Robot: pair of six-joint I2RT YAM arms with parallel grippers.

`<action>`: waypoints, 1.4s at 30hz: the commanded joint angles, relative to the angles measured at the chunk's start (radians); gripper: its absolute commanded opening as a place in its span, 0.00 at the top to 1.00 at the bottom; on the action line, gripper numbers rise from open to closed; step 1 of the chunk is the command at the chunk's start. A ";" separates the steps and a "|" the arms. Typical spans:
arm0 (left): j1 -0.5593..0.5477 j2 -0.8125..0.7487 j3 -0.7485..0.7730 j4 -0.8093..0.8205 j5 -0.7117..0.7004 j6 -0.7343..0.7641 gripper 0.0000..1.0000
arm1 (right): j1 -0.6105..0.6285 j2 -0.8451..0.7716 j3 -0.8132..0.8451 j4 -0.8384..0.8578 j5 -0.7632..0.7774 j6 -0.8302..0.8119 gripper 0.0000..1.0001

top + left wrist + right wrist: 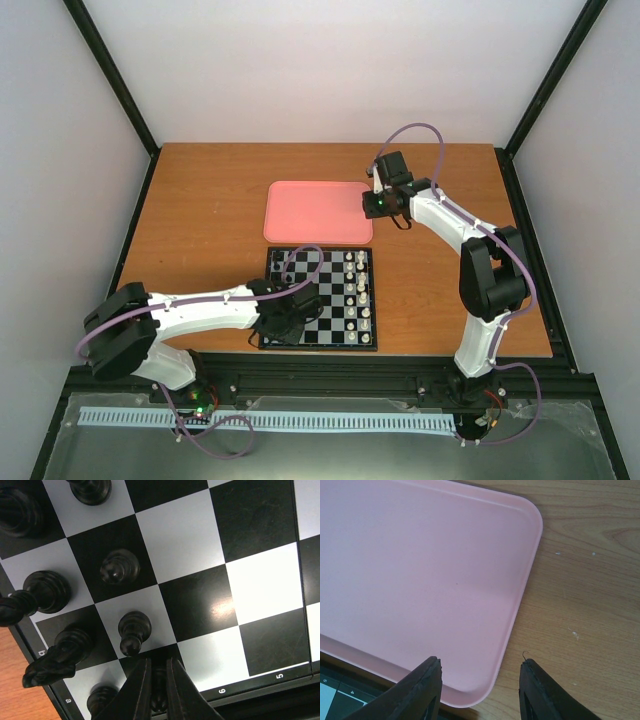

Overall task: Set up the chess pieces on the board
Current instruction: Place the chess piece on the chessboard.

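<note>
The board (335,300) lies at the table's near middle. In the left wrist view, several black chess pieces stand on its squares (260,585), among them a pawn (133,631), another pawn (119,566) and a knight (57,655). My left gripper (158,662) is low over the board's near left corner (290,318), shut on a small black chess piece (158,690) above a dark square. I cannot tell whether that piece touches the board. My right gripper (480,664) hangs open with nothing between its fingers, over the pink tray's corner (372,200).
White pieces (360,290) fill two columns on the board's right side. The pink tray (420,570) lies just behind the board (340,695) with nothing on it in view. Bare wooden table (590,580) lies to the tray's right.
</note>
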 commanded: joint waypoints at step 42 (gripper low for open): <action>-0.014 -0.041 0.079 -0.077 -0.001 0.027 0.63 | -0.008 -0.052 -0.016 0.015 0.012 0.001 0.50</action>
